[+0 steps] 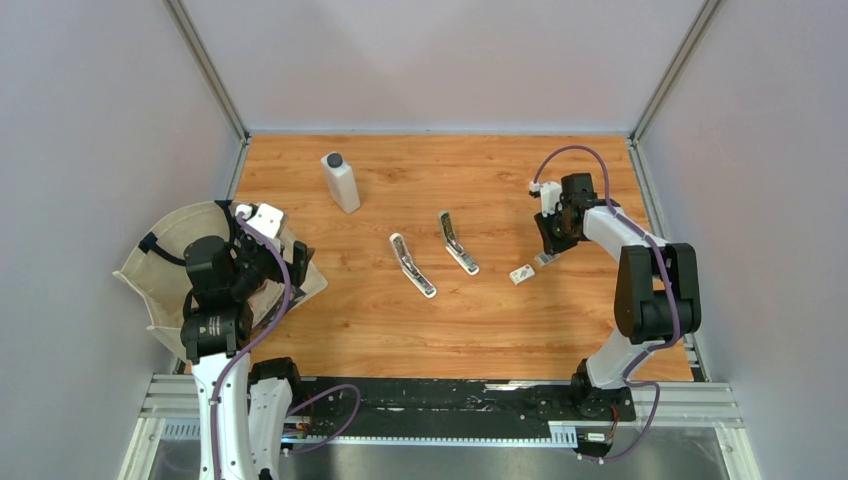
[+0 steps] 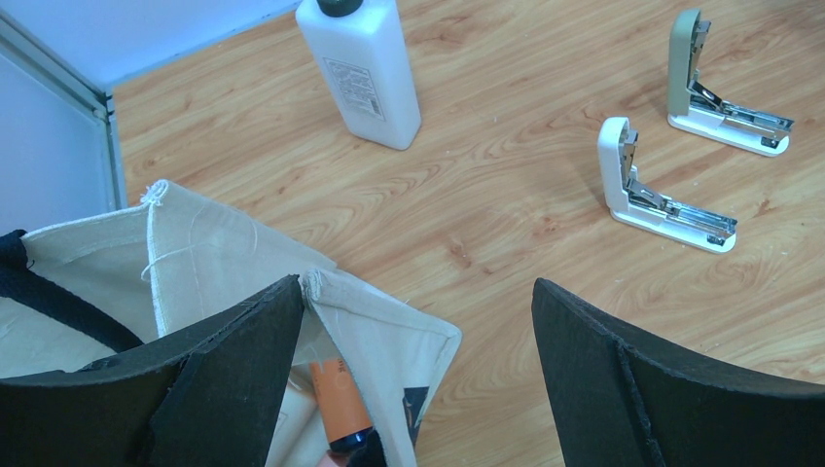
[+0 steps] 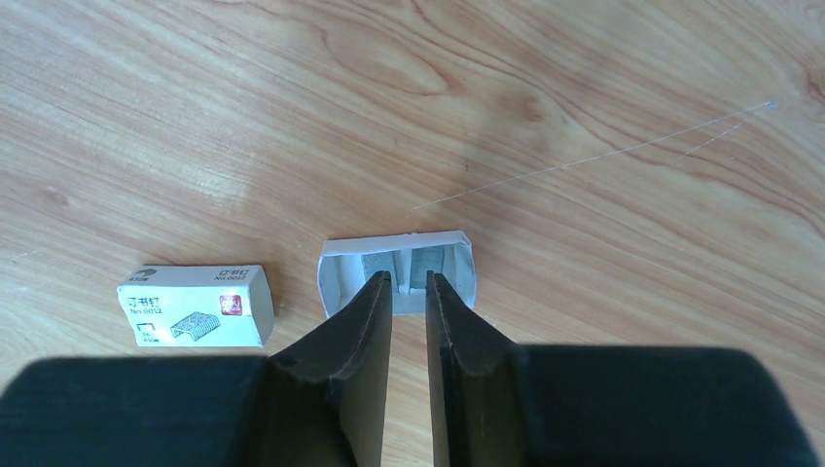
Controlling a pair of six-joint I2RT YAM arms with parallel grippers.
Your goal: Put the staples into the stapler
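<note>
The staples lie on the right of the table as a small white box (image 1: 521,273) (image 3: 195,305) and, beside it, an open white tray (image 1: 545,260) (image 3: 340,268) with grey staple strips (image 3: 374,263) in it. My right gripper (image 1: 548,250) (image 3: 409,277) points down at that tray, its tips reaching into the middle with only a narrow gap between them. Whether they pinch a strip is hidden. Two staplers lie flipped open mid-table: a white one (image 1: 412,265) (image 2: 662,195) and an olive one (image 1: 458,242) (image 2: 720,83). My left gripper (image 1: 288,262) (image 2: 418,284) hangs wide open over the bag's edge, holding nothing.
A white bottle with a dark cap (image 1: 340,182) (image 2: 360,68) stands at the back left. A cream cloth bag (image 1: 165,270) (image 2: 224,263) lies at the left edge with an orange marker (image 2: 339,399) inside. Grey walls enclose the wooden table on three sides.
</note>
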